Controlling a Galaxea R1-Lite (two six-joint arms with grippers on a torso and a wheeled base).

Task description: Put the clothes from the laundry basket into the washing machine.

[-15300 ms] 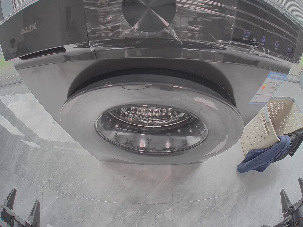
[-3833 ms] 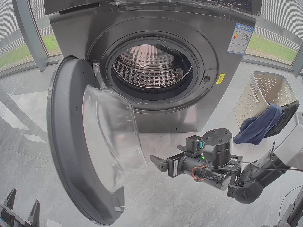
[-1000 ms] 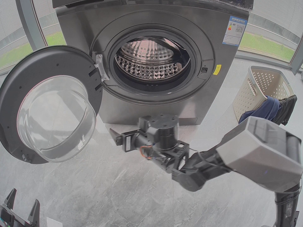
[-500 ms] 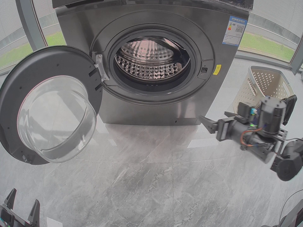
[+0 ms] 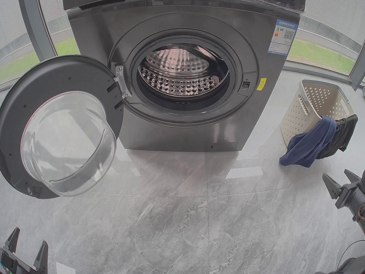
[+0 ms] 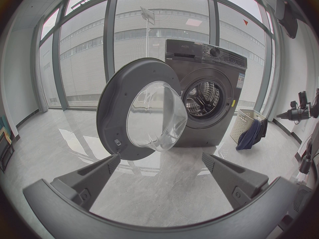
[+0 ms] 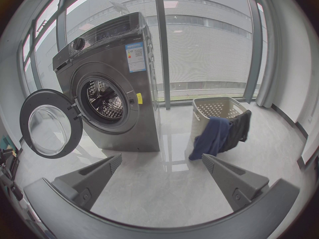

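Observation:
The grey washing machine (image 5: pixel 182 16) stands ahead with its round door (image 5: pixel 57 126) swung fully open to the left, baring the steel drum (image 5: pixel 182 77). To its right a beige laundry basket (image 5: pixel 304 111) sits on the floor. A blue garment (image 5: pixel 308 143) and a black garment (image 5: pixel 342 134) hang over the basket's near rim. My right gripper (image 5: pixel 340 181) hovers open and holding nothing at the right edge, nearer me than the basket. My left gripper (image 5: pixel 26 244) sits low at the bottom left, open with nothing in it. The right wrist view faces the basket (image 7: pixel 216 108) and blue garment (image 7: pixel 212 138).
Glossy grey marble floor (image 5: pixel 190 210) spreads between me and the machine. Tall windows with dark frames (image 5: pixel 32 19) stand behind the machine. The open door juts out over the floor on the left.
My right arm has swung from in front of the machine across to the right and drawn back to the right edge. The door stays wide open.

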